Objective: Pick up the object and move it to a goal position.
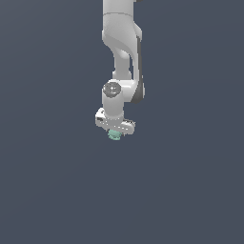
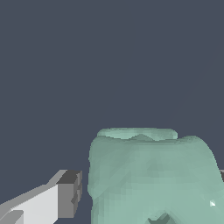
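Exterior view, left to right: flat dark slate-blue background, no texture, fills the exterior view's left. At centre the arm (image 1: pixel 121 47) hangs down from the top edge, smooth glossy white shells with rounded joints, a dark grey strip down its right flank and a grey round cap on the wrist joint. Below it the gripper (image 1: pixel 115 134), a white boxy crossbar, tilted, its right end lower. The object (image 1: pixel 114 135) sits tucked right under the crossbar, touching it: tiny, pale mint-green, lumpy and rounded, much smaller than the bar. Fingers too small to make out here. The exterior view's right is plain background again.

Wrist view: one finger (image 2: pixel 48 203) shows, white blocky body with a dark grey square pad at its tip, faceted and matte. Just beside the pad, with a thin gap of background showing, is the object (image 2: pixel 151 175), large in frame, mint-green, soft-looking bulging lobes, a flatter ledge on top, a dark notch at its base. A sliver of grey at the far edge may be the other finger; hard to say. Whether the jaws actually clamp the object: can't tell.
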